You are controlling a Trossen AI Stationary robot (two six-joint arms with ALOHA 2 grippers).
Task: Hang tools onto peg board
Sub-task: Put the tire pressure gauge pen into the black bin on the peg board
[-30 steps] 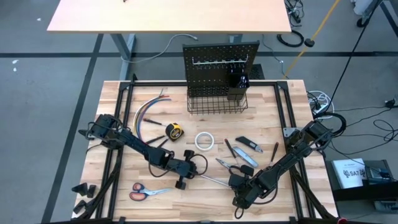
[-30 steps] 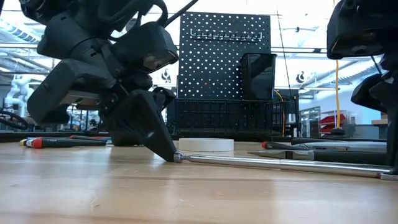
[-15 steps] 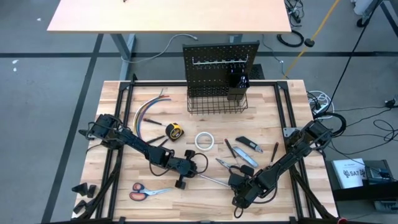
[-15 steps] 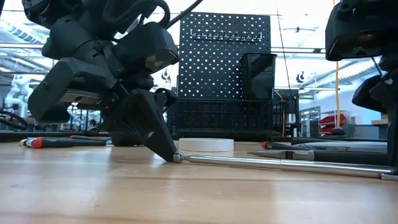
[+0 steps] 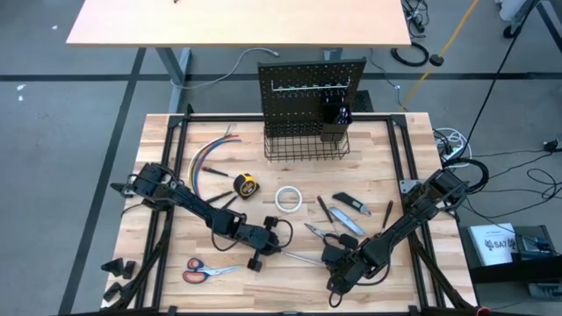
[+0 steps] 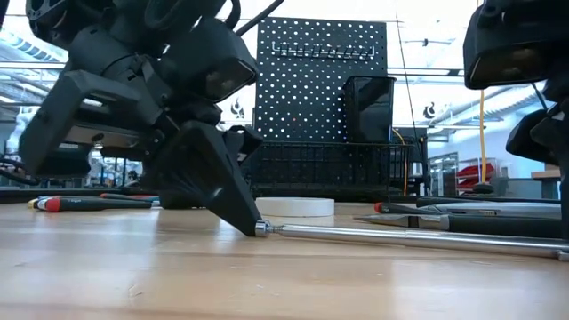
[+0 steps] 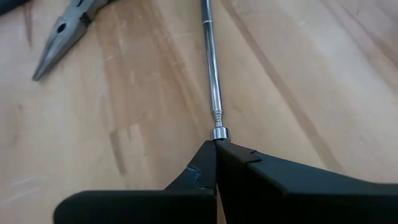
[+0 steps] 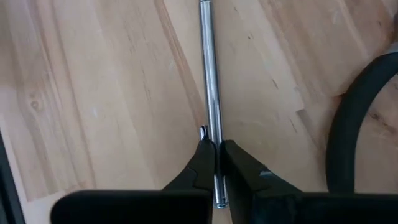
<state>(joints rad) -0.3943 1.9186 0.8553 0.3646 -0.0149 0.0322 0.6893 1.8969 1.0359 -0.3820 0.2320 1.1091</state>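
A thin silver telescopic rod (image 5: 301, 256) lies flat on the wooden tabletop near its near edge. It also shows in the low view (image 6: 400, 235). My left gripper (image 5: 268, 250) is shut, with its fingertips down at the rod's left end. My right gripper (image 5: 334, 266) is shut on the rod's right end. The black peg board (image 5: 312, 88) stands upright at the table's far edge, with its wire basket (image 5: 306, 145) and cup (image 5: 335, 123). My left gripper's shut fingertips (image 7: 208, 155) meet the rod's small end cap (image 7: 218, 132). They slant down from the table's left and touch the tabletop there (image 6: 255, 228). The cap lies just beyond the fingertips, not between them. The rod lies flat, in line with the fingers. My right gripper pinches the rod near its right end (image 8: 215, 155) between its two fingers. The fingers lie along the rod, and its end (image 8: 220, 200) reaches back between them. The rod rests on the tabletop.
On the table lie a yellow tape measure (image 5: 248, 185), a white tape roll (image 5: 289, 199), orange-handled scissors (image 5: 204, 270), pliers (image 5: 318, 231), a black knife (image 5: 356, 206) and coloured wires (image 5: 211, 156). A red-and-black screwdriver (image 6: 80, 203) shows in the low view.
My left gripper has gone a little toward the table's right edge and tipped steeper. The rod has slid a short way along the table toward the right, staying flat.
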